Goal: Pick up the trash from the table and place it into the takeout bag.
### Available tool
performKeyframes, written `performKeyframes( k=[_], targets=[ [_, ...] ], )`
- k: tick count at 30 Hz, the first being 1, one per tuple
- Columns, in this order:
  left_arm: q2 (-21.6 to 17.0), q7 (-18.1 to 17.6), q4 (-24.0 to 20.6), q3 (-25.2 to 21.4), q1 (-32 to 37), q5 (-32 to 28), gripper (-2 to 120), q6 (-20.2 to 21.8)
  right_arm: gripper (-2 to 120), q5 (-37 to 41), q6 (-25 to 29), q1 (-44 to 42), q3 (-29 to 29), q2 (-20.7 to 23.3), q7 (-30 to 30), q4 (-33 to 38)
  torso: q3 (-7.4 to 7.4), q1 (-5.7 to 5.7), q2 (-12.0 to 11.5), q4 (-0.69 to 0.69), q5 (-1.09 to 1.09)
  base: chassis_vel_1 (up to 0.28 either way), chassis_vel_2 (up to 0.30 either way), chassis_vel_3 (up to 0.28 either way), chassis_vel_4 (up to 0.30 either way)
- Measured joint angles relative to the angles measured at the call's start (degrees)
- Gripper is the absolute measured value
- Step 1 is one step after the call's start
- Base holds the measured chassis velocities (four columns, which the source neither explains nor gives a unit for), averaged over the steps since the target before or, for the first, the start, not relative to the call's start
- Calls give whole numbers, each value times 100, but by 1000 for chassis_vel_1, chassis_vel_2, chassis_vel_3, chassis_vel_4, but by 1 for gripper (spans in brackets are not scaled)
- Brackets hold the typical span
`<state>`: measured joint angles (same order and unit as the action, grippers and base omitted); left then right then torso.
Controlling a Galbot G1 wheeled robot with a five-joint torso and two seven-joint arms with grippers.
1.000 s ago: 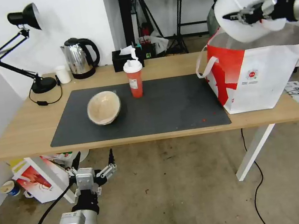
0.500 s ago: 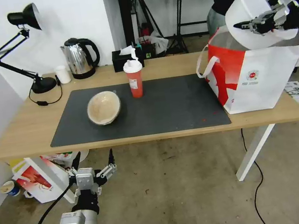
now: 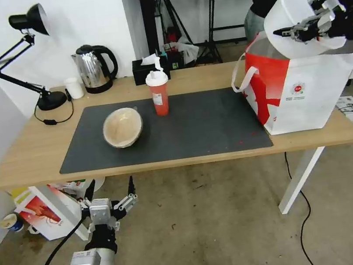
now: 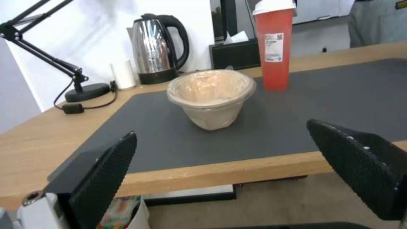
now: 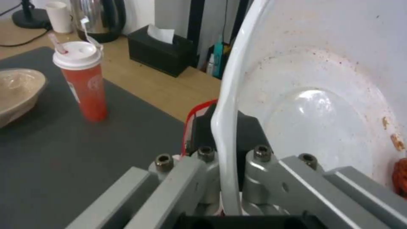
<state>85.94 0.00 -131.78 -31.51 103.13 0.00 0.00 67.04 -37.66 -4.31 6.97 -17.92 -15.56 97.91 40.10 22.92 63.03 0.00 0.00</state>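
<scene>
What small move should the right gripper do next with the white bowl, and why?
Probably lower it a little and let go. The right gripper pinches the rim of the tilted white bowl just above the open takeout bag, so a short descent should seat it inside.

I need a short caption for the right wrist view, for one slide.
Right gripper clamps the rim of the tilted white plastic bowl; red drink cup stands on the mat behind.

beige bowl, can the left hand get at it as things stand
Probably yes. The left hand hangs open just in front of the table, above its top, facing the beige bowl; nothing stands between them.
</scene>
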Motion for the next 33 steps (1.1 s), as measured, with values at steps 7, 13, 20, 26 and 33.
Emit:
performKeyframes(
  k=[7,13,20,26,33],
  targets=[
    [0,0,0,0,0,0,100,0,0,-125,35,87,97,-176,-65,-256,0,0,0,0,0,0,0,0,0],
    [0,0,0,0,0,0,100,0,0,-271,114,185,208,-405,-110,-528,1,0,0,0,0,0,0,0,0],
    [0,0,0,0,0,0,100,0,0,-386,148,198,278,-582,-132,-670,0,0,0,0,0,0,0,0,0],
    [0,0,0,0,0,0,100,0,0,-432,176,187,292,-649,-138,-728,0,0,0,0,0,0,0,0,0],
    [0,0,0,0,0,0,100,0,0,-490,189,116,295,-670,-149,-741,0,0,0,0,0,0,0,0,0]
  ],
)
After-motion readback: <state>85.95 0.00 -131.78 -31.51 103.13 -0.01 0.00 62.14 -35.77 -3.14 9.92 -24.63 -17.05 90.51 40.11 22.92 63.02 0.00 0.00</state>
